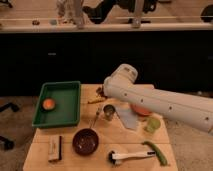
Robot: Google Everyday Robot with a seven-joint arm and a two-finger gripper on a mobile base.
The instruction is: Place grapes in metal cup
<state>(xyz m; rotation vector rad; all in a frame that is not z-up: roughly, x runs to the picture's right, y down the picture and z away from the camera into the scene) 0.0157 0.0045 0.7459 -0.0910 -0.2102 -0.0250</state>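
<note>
grapes (99, 92) look like the dark lump right at the gripper (103, 90), metal cup (108, 113) just nearer than it, can't tell if it's closed

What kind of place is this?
Probably a lab or office test area: a small wooden table holds a green tray, dark bowl and metal cup, with the gripper at its far edge, a dark counter behind.
</note>
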